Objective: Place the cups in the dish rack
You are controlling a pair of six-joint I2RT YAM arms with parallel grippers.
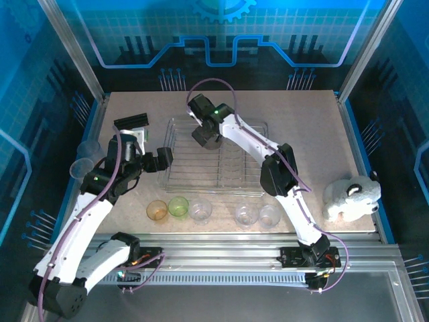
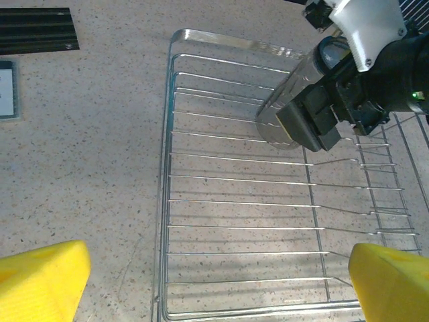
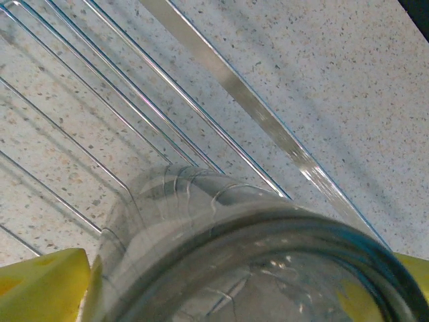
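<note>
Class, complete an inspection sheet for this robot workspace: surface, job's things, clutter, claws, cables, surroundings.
Surface: speckled beige table.
Job's things: dish rack mid-table; five cups in a row near the front edge; two cups at the left edge.
Clutter: plush toy at right; black ridged bar far left.
Claws: left claw open, empty, beside the rack; right claw open around a smoky cup over the rack.
Cables: purple cables along both arms.
Surroundings: blue panels, metal frame.

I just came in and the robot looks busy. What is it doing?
The right gripper is open around a see-through cup, tilted over the far end of the wire dish rack. The left gripper is open and hovers by the rack's left edge, holding nothing. Five more cups wait in a row on the table in front of the rack.
</note>
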